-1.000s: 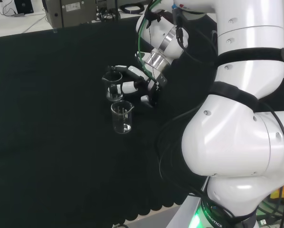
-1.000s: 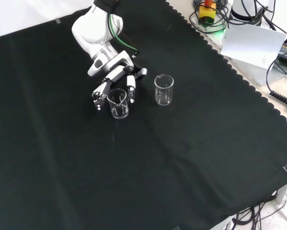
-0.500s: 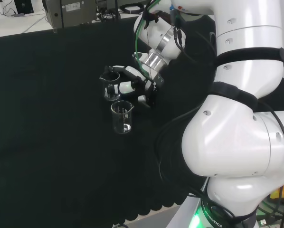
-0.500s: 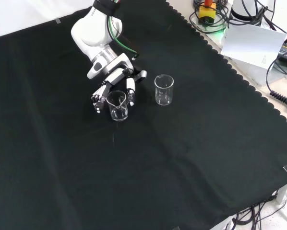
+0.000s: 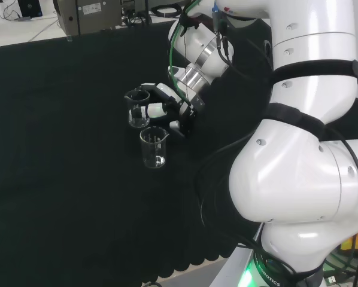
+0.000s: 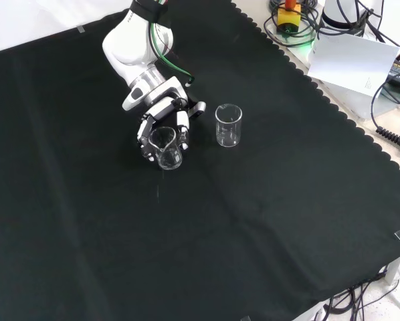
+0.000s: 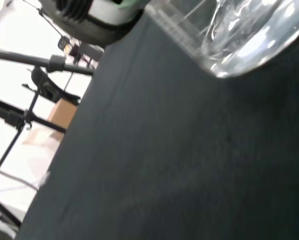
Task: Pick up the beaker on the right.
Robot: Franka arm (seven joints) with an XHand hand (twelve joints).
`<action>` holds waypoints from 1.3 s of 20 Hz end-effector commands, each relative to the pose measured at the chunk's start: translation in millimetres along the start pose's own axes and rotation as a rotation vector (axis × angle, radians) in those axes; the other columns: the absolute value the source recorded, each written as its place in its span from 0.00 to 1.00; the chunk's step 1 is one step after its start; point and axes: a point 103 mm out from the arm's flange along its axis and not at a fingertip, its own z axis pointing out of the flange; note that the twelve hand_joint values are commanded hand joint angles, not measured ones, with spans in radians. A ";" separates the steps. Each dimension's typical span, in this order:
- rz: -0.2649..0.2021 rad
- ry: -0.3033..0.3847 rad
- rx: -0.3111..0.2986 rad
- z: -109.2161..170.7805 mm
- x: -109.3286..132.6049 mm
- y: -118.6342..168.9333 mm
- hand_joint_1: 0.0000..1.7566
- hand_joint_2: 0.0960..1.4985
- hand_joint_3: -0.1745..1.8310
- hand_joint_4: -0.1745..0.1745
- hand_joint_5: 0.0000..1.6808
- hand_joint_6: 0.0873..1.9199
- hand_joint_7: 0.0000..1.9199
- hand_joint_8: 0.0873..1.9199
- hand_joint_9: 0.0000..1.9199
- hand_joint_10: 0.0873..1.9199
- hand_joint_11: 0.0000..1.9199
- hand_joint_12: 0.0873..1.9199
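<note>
While the hand (image 6: 161,127) curls its fingers round the upright glass beaker (image 6: 164,148) and holds it on the black cloth (image 6: 267,221), a second beaker (image 6: 228,125) stands apart — rightward in the front view — so any lift goes straight up.

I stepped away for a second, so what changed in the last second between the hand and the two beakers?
The hand closed its fingers round the held beaker and shifted it a little; in the head view that beaker sits further left than a second ago. The other beaker stayed upright in place on the black cloth.
</note>
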 end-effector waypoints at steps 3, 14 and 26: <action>-0.006 -0.160 -0.231 -31.5 15.0 -9.8 0.80 0.70 0.00 0.04 0.60 0.49 0.61 0.44 0.79 0.00 0.62 0.40; -0.097 -0.386 -0.125 -91.8 56.6 -15.8 0.81 0.69 0.00 0.00 0.61 0.46 0.62 0.42 0.81 0.00 0.64 0.42; 0.046 -0.460 0.024 -138.0 76.6 -76.3 0.74 0.69 0.00 0.19 0.69 0.33 0.76 0.14 0.78 0.29 0.66 0.43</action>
